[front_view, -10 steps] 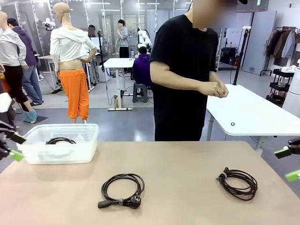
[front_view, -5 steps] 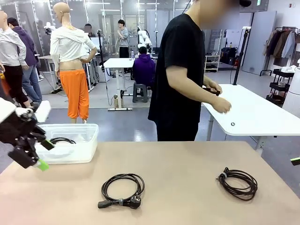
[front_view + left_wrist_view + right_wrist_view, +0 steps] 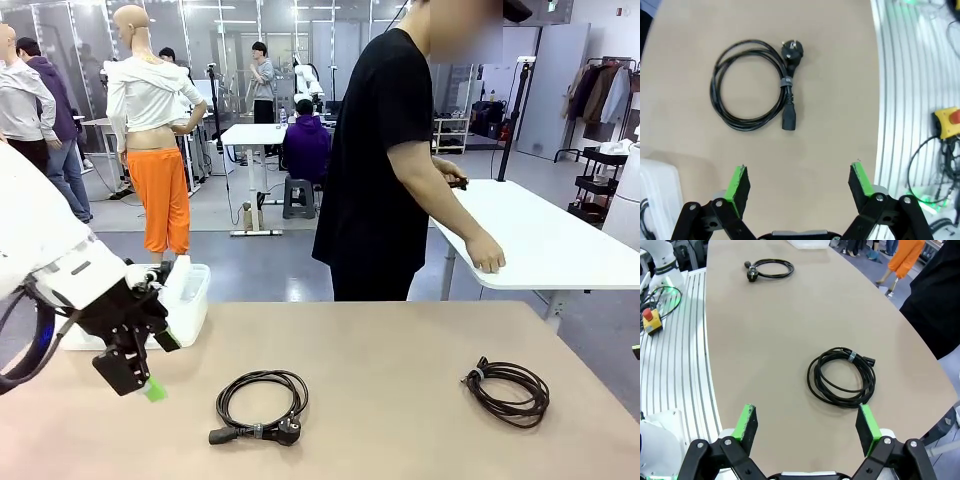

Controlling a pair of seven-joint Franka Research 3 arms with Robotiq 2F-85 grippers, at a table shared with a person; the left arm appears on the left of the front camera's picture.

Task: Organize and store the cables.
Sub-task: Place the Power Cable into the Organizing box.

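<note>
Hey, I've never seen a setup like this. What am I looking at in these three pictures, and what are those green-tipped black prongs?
This is a robot with two white arms at a tan table. The wide picture is taken from between the arms, looking across at a person who leans on a white table behind. The other two come from cameras on the wrists, looking along each arm's claw; the green-tipped prongs are its two fingers. The left claw is open and faces a coiled black cable with plugs; the right claw is open and faces a second black coil. Both coils lie on the tan table, and neither claw holds anything. A clear plastic box stands at the table's far left.
</note>
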